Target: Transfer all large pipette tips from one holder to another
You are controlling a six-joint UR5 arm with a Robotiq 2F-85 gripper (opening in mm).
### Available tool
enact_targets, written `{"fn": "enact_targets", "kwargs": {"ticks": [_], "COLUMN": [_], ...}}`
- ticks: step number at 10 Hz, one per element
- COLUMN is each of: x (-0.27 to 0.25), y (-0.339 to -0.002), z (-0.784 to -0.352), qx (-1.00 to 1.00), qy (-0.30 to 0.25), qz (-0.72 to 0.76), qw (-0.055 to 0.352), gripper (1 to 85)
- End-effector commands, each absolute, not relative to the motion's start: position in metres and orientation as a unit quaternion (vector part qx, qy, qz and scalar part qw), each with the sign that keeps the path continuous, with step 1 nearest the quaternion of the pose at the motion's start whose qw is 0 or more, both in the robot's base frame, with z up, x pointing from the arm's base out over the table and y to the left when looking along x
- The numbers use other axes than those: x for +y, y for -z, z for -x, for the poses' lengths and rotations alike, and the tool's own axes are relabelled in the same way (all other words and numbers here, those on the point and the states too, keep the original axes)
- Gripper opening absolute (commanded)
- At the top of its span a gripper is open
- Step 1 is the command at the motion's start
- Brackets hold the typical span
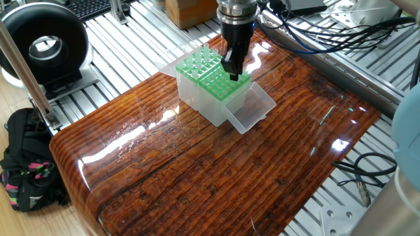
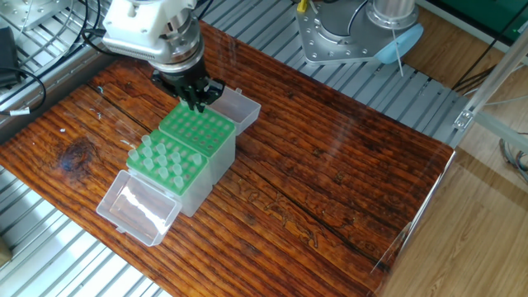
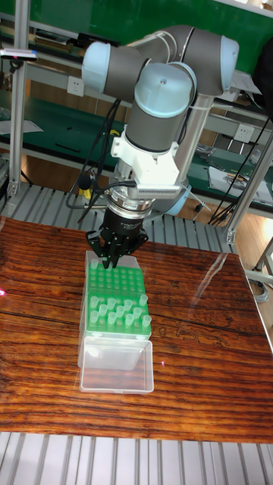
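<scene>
1. The gripper (image 2: 196, 102) hovered low over the far rack (image 2: 200, 132), upper left of the frame; I could not tell whether its jaws were clenched.
2. The large pipette tips (image 2: 162, 159) mostly stood in the near rack (image 2: 183, 192).
3. Most transfers seemed left.

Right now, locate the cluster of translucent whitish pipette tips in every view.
One fixed view: pipette tips upper centre, far green rack.
The other fixed view: tips left of centre, near rack.
Tall fixed view: tips centre-left, near rack.
Shared landmark: black gripper over the neighbouring rack.
</scene>
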State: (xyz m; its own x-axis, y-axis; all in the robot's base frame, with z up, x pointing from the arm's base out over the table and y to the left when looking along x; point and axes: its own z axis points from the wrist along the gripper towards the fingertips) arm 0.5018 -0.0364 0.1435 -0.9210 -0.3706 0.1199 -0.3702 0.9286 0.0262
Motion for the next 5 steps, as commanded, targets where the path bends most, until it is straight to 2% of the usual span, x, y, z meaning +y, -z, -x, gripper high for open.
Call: {"fn": "enact_targets", "kwargs": {"ticks": [1,5], "x": [-0.0329,-0.0329], "y": [-0.1473,-0.1566], "z": [-0.5024,-0.5008], "qx": [-0.981,-0.981], "qy": [0.009,0.01], "qz": [-0.186,-0.185], "qw": [0.059,0.06], "gripper": [17.3,17.3]}}
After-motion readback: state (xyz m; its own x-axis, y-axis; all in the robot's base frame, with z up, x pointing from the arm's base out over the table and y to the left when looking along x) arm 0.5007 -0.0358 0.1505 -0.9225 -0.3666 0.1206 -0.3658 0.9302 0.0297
